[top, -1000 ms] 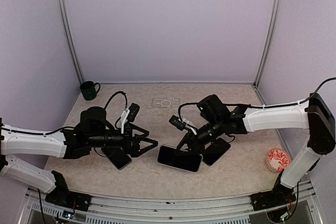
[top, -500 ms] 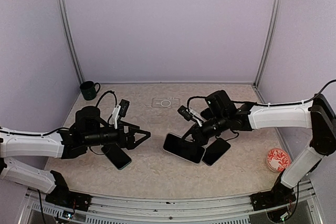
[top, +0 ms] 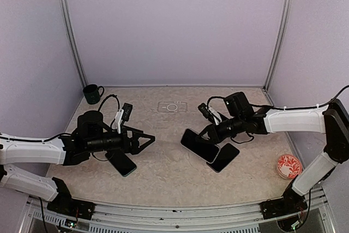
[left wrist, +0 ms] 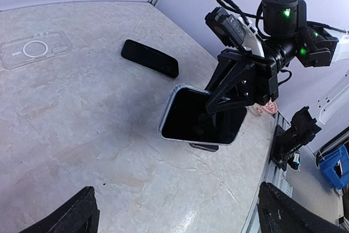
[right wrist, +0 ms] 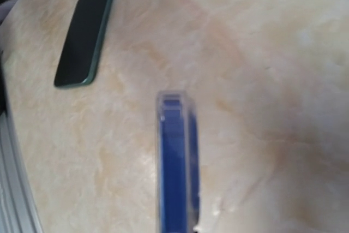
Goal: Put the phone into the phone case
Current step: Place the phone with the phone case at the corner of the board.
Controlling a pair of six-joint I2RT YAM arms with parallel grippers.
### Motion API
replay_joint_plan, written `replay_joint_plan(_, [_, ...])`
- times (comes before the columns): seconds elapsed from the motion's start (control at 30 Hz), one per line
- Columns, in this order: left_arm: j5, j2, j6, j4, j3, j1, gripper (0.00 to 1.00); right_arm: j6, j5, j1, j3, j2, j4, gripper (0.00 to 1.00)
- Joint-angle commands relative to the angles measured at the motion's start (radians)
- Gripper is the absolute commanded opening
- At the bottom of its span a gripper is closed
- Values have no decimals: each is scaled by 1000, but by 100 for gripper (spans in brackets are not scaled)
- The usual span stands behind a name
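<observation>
My right gripper [top: 211,135] is shut on a long edge of a blue-edged phone [top: 199,145] with a clear rim around it. It holds the phone tilted above the table. The left wrist view shows that phone [left wrist: 197,117] screen-up in the right gripper [left wrist: 232,96], and the right wrist view shows it edge-on [right wrist: 177,162]. An empty clear phone case [top: 172,106] lies flat at the back middle and also shows in the left wrist view [left wrist: 35,49]. My left gripper [top: 146,142] is open and empty, left of the held phone, with its fingertips [left wrist: 82,214] wide apart.
A dark phone [top: 224,157] lies by the held one. Another dark phone [top: 122,163] lies under my left arm. A black phone [left wrist: 150,57] lies beyond the held one, and a dark green phone [right wrist: 84,36] is on the table. A dark mug [top: 92,94] stands back left, a red dish [top: 288,166] front right.
My right gripper has carried the phone toward the back right, away from the table front. My left gripper has drawn back a little to the left, still open.
</observation>
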Motion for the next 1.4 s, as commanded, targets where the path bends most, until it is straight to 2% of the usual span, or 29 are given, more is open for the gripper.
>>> replay_joint_plan(0.0, [-6,-17,-10,23,-15,9,99,52,30,-40,-20,-70,81,0])
replay_joint_plan(0.5, [-22,-19,-21,17,-14,9,99,134,103,-142,-102,-168,143,0])
replay_joint_plan(1.37, [-71,-43,-79,25,-57,73,99,208,147,-180,-138,-203,222,0])
